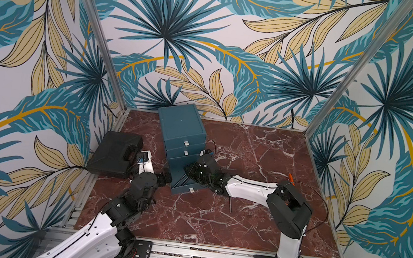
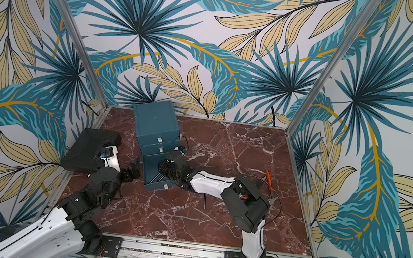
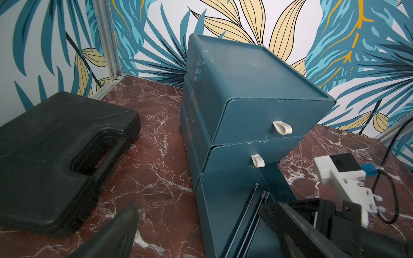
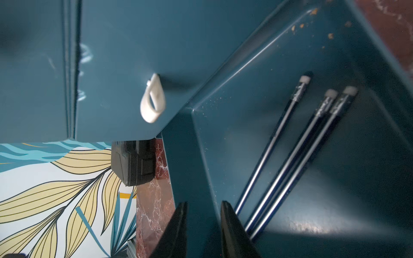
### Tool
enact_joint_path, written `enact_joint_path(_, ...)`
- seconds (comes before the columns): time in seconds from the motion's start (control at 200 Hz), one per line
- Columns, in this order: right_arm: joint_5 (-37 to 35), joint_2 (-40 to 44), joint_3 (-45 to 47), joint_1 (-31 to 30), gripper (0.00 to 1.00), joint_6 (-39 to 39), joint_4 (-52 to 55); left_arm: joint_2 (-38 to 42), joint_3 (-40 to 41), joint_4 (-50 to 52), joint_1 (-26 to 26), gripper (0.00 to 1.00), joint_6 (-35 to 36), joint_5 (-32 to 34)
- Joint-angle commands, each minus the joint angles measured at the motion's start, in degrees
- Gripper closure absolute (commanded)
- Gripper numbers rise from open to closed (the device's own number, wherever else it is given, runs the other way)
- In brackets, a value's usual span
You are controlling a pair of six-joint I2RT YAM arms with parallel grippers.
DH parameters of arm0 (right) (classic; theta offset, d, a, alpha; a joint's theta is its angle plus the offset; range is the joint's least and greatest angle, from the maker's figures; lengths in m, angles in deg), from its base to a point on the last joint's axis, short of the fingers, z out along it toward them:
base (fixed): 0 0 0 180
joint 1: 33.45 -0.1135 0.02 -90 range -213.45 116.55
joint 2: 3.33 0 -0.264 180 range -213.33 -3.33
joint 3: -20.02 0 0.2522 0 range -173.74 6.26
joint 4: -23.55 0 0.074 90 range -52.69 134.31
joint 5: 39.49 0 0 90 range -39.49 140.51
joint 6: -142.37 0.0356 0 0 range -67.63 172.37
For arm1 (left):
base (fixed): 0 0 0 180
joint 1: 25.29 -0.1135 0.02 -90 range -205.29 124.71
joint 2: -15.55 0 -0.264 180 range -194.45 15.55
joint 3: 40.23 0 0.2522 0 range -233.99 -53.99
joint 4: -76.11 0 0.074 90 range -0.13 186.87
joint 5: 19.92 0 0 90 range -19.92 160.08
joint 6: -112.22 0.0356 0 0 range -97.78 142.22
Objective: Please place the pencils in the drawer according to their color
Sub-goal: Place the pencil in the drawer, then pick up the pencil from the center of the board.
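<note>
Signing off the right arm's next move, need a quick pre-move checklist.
1. Bottom drawer pulled out: ok.
2. Three dark pencils lying inside it: ok.
3. Right gripper jaws apart, nothing held: ok.
4. Top drawer and middle drawer shut: ok.
5. All pencils off the table: not ok, a loose dark pencil lies there.
6. Other colours sorted: cannot tell, those drawers are shut.

Tropical leaf-print walls (image 1: 215,14) — teal and tan, red-brown marble tabletop (image 1: 242,221), aluminium corner posts (image 1: 98,31), even light
</note>
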Motion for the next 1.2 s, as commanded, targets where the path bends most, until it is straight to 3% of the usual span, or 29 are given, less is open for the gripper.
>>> enact_joint_path(0.0, -1.7, 4.0, 0.8, -0.3, 0.71, -3.1, 3.7, 0.2, 0.2, 0.8, -0.4, 0.0, 0.5, 0.2)
enact_joint_path(0.351, -6.2, 11.4, 2.9, -0.3, 0.71, -10.4, 15.4, 0.4, -0.2, 1.7, -0.4, 0.0, 0.3, 0.0)
enact_joint_path(0.776, -17.3, 18.9, 2.1, 0.0, 0.67, -19.3, 43.6, 0.8, -0.2, 2.8, -0.4, 0.0, 0.4, 0.9)
enact_joint_path(1.197, -14.5, 14.1, 0.9, 5.9, 0.65, -22.7, 54.6, 0.3, -0.4, 2.7, -0.4, 0.0, -0.1, 0.4)
